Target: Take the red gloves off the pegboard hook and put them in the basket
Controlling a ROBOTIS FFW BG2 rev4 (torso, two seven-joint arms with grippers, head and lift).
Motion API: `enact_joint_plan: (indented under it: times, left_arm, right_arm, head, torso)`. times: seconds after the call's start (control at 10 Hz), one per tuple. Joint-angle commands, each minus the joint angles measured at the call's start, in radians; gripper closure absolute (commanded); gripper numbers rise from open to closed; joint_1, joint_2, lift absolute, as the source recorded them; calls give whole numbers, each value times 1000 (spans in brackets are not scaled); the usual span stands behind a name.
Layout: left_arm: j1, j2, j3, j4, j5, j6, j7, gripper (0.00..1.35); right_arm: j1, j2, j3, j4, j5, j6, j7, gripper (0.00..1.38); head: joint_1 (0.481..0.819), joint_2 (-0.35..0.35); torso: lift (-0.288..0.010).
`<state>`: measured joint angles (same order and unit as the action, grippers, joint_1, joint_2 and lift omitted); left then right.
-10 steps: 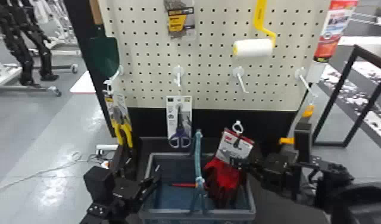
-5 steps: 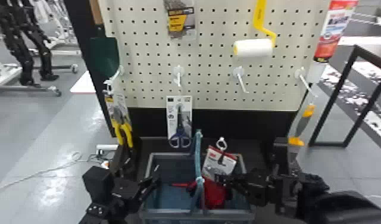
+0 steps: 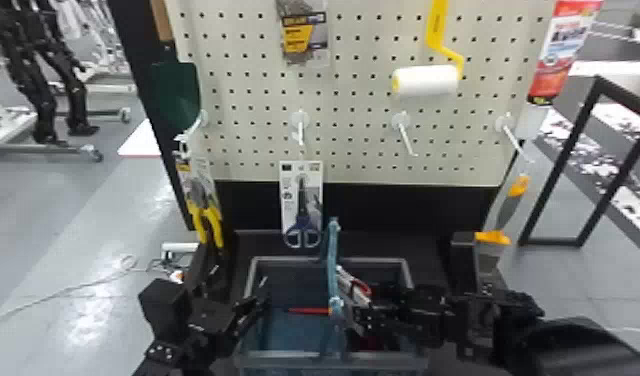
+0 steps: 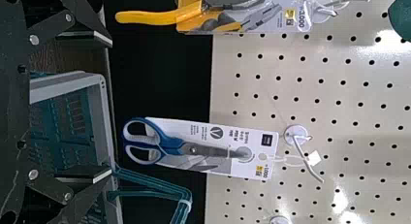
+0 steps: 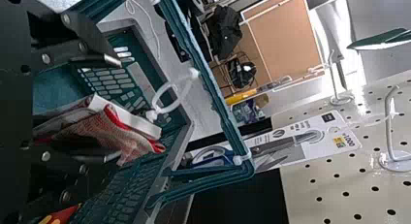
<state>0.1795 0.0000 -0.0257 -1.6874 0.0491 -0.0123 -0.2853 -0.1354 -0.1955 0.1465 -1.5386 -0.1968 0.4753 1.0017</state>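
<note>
Right gripper (image 3: 360,316) spread by red gloves (image 5: 104,129) in basket (image 3: 284,355) | left gripper (image 3: 258,305) spread | handle (image 3: 333,260) upright between | scissors (image 3: 302,225) behind

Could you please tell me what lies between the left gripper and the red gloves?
In the head view, the basket handle and a slim red rod lie there.

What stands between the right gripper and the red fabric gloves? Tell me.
Nothing visible: the red fabric gloves lie between the open jaws of the right gripper, inside the teal plastic basket. Its tall teal handle rises beside them, not in between.
</note>
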Motion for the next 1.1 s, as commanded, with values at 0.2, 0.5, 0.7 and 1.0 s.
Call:
enact_joint_plan:
  times: [0.2,0.5,0.7,1.0]
  left_arm:
    - [2,-2,1,0,0,0,0,354]
    - [3,-3,1,0,0,0,0,354]
    - [3,-3,1,0,0,0,0,354]
    - [3,-3,0,0,0,2,0,354]
  right_arm:
    - [4,7,-1,3,-1,-7,0,249]
    - [4,7,-2,3,-3,-9,-2,249]
    - [4,8,-2,5,-4,-14,-2,249]
    - [2,7,-2,5,-6,-15,-2,249]
  head:
    - [549,0]
    - [549,0]
    - [549,0]
    - [549,0]
  torso:
    - [-100]
    - [-100]
    - [-100]
    - [-100]
